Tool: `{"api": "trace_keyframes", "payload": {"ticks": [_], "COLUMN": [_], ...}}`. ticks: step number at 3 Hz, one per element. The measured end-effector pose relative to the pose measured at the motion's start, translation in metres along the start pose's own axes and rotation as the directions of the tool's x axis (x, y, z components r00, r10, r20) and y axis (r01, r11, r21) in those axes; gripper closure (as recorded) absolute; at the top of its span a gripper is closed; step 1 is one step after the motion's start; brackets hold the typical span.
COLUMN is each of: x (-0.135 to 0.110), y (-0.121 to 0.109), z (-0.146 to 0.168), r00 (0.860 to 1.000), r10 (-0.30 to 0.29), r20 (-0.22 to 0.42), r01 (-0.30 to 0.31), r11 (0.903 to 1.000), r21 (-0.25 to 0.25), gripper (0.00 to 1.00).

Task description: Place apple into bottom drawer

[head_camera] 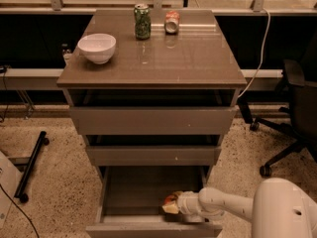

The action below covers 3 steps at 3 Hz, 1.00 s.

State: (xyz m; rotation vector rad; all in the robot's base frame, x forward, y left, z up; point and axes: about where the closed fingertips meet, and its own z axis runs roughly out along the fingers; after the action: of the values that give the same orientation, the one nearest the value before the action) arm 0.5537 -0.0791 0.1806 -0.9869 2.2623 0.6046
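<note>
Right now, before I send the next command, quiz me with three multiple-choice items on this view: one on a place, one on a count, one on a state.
1. Where is the claw?
A) in the top drawer
B) in the middle drawer
C) inside the bottom drawer, at the apple

2. How many cans are on the cabinet top?
A) two
B) one
C) four

3. The bottom drawer is:
A) shut
B) pulled open
C) lifted off the cabinet

Answers:
1. C, the claw is in the lowest tray with the apple at its tip.
2. A, a green can and a red-and-white can.
3. B, its floor is exposed.
</note>
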Motion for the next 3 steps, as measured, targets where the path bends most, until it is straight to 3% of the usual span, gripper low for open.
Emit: {"api": "trace_keyframes", "payload": {"ticks": [1, 3], "x": [0.019, 0.031], "y": [-0.006, -0.009], "z": [0.010, 0.016], "r00": [0.999, 0.998], "r10": [0.033, 0.056], "r20": [-0.021, -0.038], "r01": [-0.033, -0.054], "r11": [0.9992, 0.9978], "r21": [0.021, 0.037], "gripper": [1.00, 0.51]}}
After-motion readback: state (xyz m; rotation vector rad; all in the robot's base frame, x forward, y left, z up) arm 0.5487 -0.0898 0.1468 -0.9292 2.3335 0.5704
